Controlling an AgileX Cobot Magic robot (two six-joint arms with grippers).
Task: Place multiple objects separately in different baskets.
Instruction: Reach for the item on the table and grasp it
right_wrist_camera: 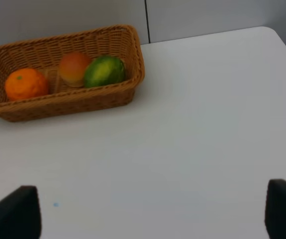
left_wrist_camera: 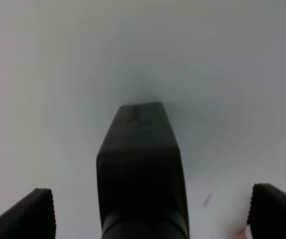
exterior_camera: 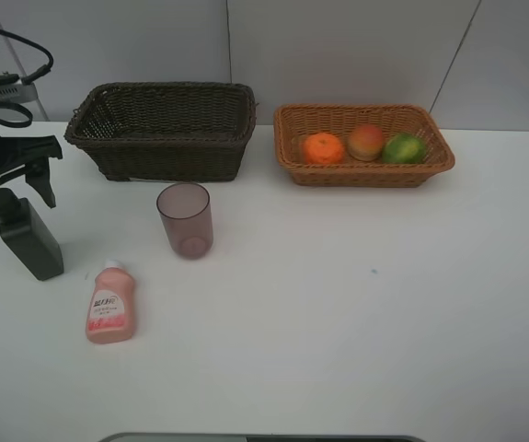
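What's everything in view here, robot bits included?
Deep woven wicker basket: 1, dark brown, back left.
Shallow woven wicker basket: 1, orange-tan, back right.
Round orange: 1, orange, shallow basket.
Peach-like fruit: 1, red-yellow, same basket.
Mango: 1, green-yellow, same basket.
Translucent plastic tumbler: 1, mauve, upright before deep basket.
Angular bottle: 1, dark, far left.
White-capped squeeze bottle: 1, pink, lying front left.
Left gripper: 1, black, open astride angular bottle.
Right gripper: 1, black, open above table.

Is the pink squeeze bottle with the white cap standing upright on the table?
No: the pink squeeze bottle lies flat on its back on the white table, with its label facing up.
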